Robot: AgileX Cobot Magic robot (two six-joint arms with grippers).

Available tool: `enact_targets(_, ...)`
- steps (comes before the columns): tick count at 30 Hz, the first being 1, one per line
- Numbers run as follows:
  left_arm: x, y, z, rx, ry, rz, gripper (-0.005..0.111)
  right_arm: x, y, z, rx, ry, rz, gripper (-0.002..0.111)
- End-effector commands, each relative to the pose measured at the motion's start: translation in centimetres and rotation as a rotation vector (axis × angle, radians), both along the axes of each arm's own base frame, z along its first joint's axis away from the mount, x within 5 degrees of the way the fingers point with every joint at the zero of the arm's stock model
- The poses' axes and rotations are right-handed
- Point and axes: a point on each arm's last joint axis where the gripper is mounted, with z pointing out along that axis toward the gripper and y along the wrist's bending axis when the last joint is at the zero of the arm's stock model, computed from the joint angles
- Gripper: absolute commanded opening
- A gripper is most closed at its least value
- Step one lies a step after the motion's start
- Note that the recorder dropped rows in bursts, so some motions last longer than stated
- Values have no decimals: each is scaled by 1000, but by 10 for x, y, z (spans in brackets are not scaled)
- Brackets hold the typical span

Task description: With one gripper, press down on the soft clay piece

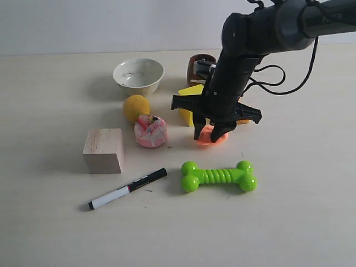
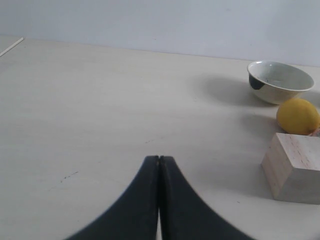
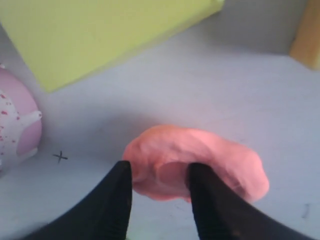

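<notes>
The right gripper (image 1: 209, 135) is down on the soft clay piece (image 1: 206, 140). Its two black fingers are apart, and both tips sit on the clay's upper surface near one edge. In the right wrist view the gripper (image 3: 160, 172) has a shallow dent in the clay (image 3: 200, 150) between its fingertips (image 3: 122, 172). The clay is a flat salmon-orange blob lying on the pale table (image 1: 289, 222).

Seen from the exterior view:
- A yellow block (image 1: 192, 90) stands just behind the clay, close but apart from it.
- A brown cup (image 1: 197, 64) is further behind the clay.
- A sliver of something orange (image 1: 243, 120) shows just to the clay's right, mostly hidden by the gripper.
- A pink-and-white toy cake (image 1: 151, 131) sits near the clay's left.
- A yellow ball (image 1: 136, 107) and a white bowl (image 1: 138, 75) are left of the clay and further back.
- A wooden block (image 1: 104, 150) is well to the clay's left.
- A green bone toy (image 1: 218, 176) lies near the clay in front.
- A black-and-white marker (image 1: 128, 188) is in front of the clay and to its left.

The left gripper (image 2: 159, 165) has its fingers pressed together with nothing between them. It is over bare table, and I cannot tell where it lies relative to the clay.
</notes>
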Motion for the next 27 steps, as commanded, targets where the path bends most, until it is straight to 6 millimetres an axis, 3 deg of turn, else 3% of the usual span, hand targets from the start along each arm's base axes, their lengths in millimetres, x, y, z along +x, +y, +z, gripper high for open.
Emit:
enact_targets(1,0,-1,1,-11,-15,-6,0,1,0,5,3,-30,18,38)
enact_targets(12,0,-1,1,-11,-15,-6,0,-1,2,-17,9,37,17,37)
enact_targets(21,0,-1,1,-11,-15,-6,0,-2,3,-16,16,43,36,13)
enact_targets(27,0,-1,1,-11,-15,-6,0,-2,3,-16,20,45,42,11)
